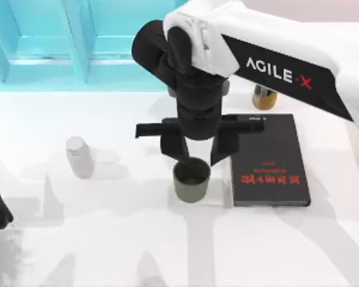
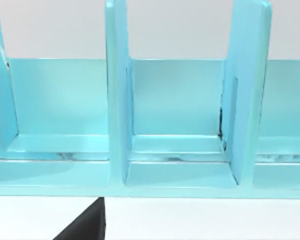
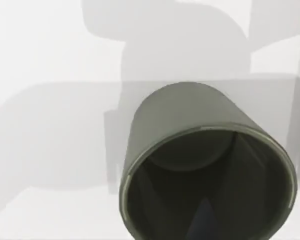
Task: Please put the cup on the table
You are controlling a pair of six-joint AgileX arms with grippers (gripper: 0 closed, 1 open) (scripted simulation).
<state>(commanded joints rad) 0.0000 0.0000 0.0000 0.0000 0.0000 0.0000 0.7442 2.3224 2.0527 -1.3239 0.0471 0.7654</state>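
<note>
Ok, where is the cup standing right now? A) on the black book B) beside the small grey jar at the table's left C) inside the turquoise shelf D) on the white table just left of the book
D: in the top view the cup stands upright on the table, close to the book's left edge, with the right tool just above its rim.

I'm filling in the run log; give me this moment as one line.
right gripper: over cup, fingers straddling rim | cup: upright on table, beside black book | left arm: parked at left edge
</note>
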